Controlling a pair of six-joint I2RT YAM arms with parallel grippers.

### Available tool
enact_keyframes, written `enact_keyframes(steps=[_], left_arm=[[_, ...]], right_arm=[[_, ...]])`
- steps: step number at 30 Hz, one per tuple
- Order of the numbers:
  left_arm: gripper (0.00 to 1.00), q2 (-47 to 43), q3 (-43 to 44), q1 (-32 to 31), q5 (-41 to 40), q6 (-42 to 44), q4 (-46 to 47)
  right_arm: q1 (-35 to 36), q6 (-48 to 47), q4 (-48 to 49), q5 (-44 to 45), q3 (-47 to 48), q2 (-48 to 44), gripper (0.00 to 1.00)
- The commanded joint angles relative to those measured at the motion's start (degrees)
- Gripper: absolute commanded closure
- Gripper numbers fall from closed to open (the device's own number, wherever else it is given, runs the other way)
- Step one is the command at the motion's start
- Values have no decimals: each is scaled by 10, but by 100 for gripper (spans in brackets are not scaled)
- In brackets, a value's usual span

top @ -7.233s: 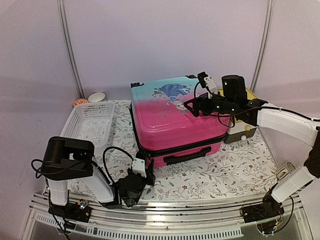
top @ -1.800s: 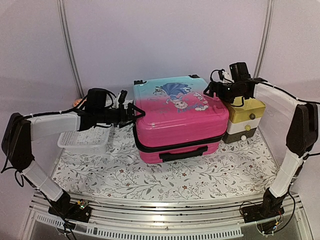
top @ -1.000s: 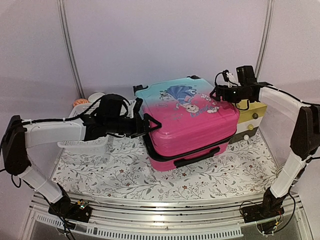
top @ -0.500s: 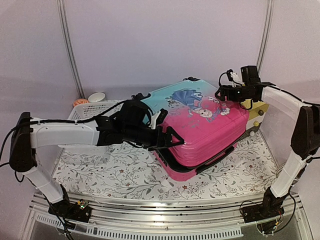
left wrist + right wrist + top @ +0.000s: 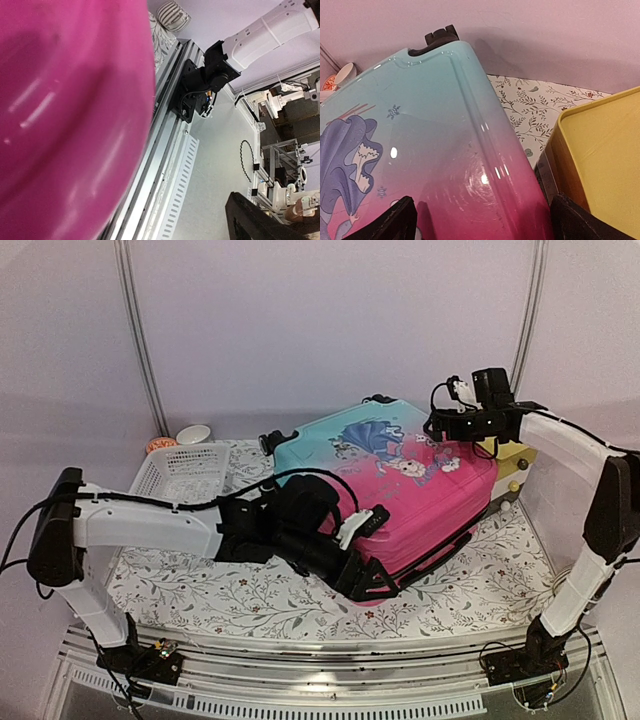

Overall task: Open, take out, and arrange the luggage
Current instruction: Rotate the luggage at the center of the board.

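The luggage (image 5: 400, 480), a pink-to-turquoise hard-shell suitcase with a cartoon print, lies shut and flat, skewed on the floral table. My left gripper (image 5: 372, 580) stands open at its near corner by the black zipper band. In the left wrist view the pink shell (image 5: 60, 100) fills the left side and only one dark fingertip (image 5: 250, 220) shows. My right gripper (image 5: 447, 430) is open over the suitcase's far right edge. The right wrist view has its fingers (image 5: 395, 220) spread above the glossy shell (image 5: 445, 150).
A yellow-topped drawer box (image 5: 510, 465) (image 5: 605, 165) stands tight against the suitcase's right side. A white perforated basket (image 5: 185, 470) sits at the back left, with a small bowl (image 5: 193, 433) behind it. The metal rail (image 5: 330, 650) marks the table's near edge.
The left arm has swept along the suitcase's near side toward the front corner, and the suitcase has turned further. The right gripper has moved to the right.
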Motion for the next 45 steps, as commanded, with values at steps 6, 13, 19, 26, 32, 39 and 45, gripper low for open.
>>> enact_keyframes(steps=[6,13,19,26,32,39,45], left_arm=[[2,-85,-65,18,-121,52,36],[2,-194,-114,54,-175,45,-13],[2,-269,-141,174,-158,60,-57],[2,-268,-115,369,-68,93,-38],[3,-171,-68,490,49,59,33],[3,-30,17,552,119,3,108],[5,69,108,564,127,-15,105]], right_arm=[[63,41,-40,41,-20,-81,2],[65,34,-21,28,-39,-125,2],[68,68,-40,60,-52,-157,1],[67,169,-62,178,-125,-249,1],[56,207,-67,173,-192,-323,1],[35,270,-63,80,-245,-329,1],[25,327,-54,84,-276,-336,1]])
